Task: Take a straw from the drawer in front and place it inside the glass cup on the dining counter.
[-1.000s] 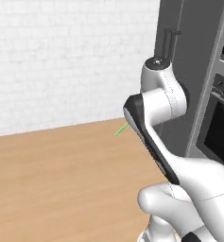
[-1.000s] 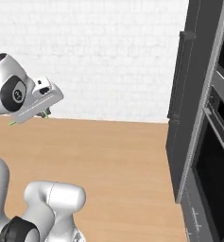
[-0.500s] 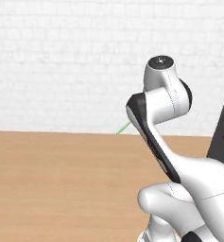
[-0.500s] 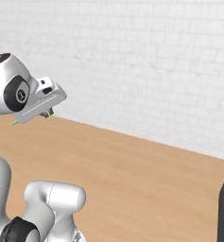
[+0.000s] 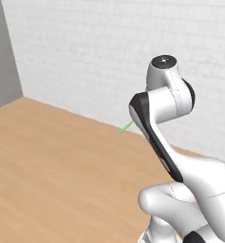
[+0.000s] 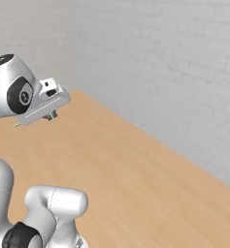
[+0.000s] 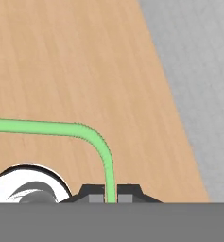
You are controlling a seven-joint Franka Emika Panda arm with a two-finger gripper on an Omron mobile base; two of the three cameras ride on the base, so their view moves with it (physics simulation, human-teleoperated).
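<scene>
Pincer [image 7: 111, 198] status: my two fingertips are pressed fully together on the straw [image 7: 61, 128], which rises between them in the hand view, bends, and runs off toward that picture's left edge. From the left base view a short green length of it pokes out to the left of my forearm, over the wooden floor [image 5: 52, 166]; from the right base view a small green tip shows just under the hand. Grip judged secure but narrow, the contact being near one end of a very thin stick. Surroundings: bare wood floor meeting a white brick wall [image 5: 95, 61]; I see neither glass cup nor dining counter from here, so I judge the step in hand to be transport toward the counter. Recommendations: maintain full closing pressure throughout; keep the hand level and the wrist quiet, since the long free end can swing or slip; carry it clear of my own arm links; on reaching the cup, bring the free end above the rim before lowering, and release only once the tip is well inside.
</scene>
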